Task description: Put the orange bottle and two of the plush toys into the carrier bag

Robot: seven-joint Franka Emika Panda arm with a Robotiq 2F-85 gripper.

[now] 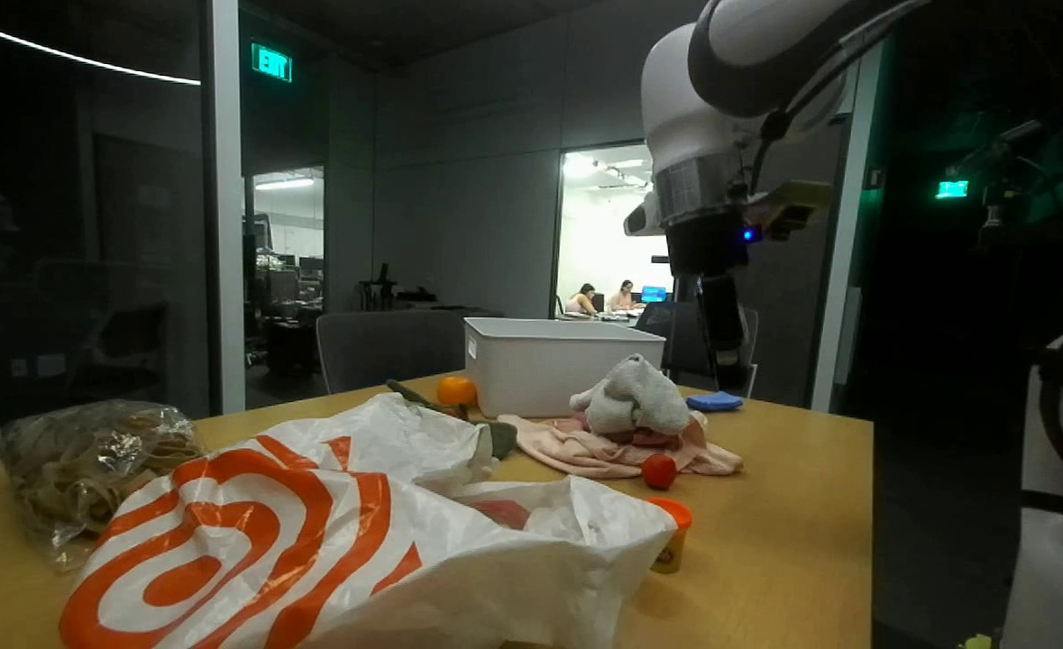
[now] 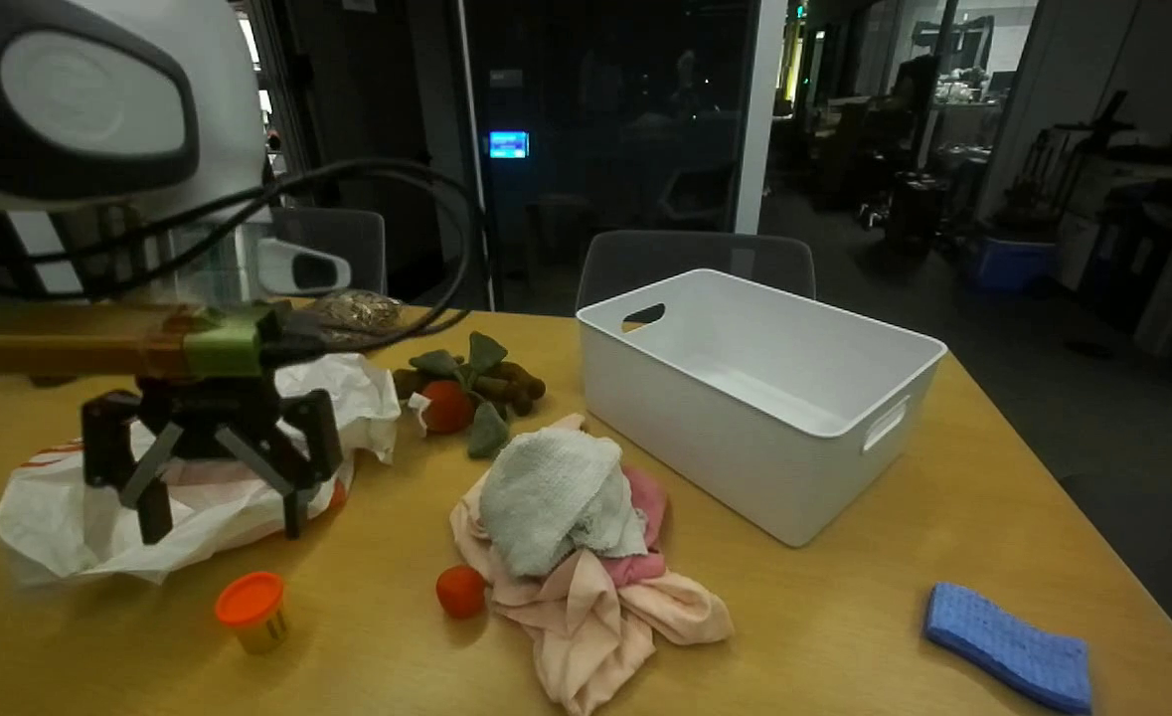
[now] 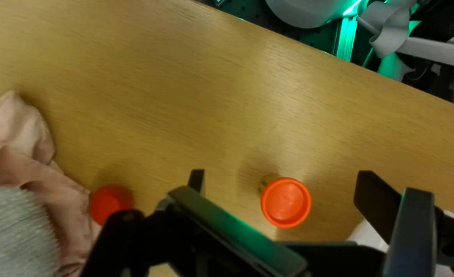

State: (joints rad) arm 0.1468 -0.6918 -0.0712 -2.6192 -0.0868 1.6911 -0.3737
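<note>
The orange bottle, a small yellow tub with an orange lid [image 2: 251,604], stands upright on the table. It also shows in the wrist view [image 3: 286,203]. My gripper [image 2: 226,519] is open and empty above it; in the wrist view the lid lies between the fingertips [image 3: 282,182]. The white carrier bag [image 1: 459,559] with orange rings lies on its side, and something pinkish shows in its mouth. A red round thing with green leaves [image 2: 449,407], perhaps a plush toy, lies beside the bag. A small red ball [image 2: 461,592] lies by the cloths; I cannot tell whether it is plush.
A pink cloth [image 2: 586,636] with a grey cloth [image 2: 556,502] on top lies mid-table. A white bin [image 2: 705,447] stands behind them. A blue sponge [image 2: 1008,646] lies near the table edge. A clear bag [image 1: 89,469] of brownish stuff and an orange round thing [image 1: 456,390] are farther off.
</note>
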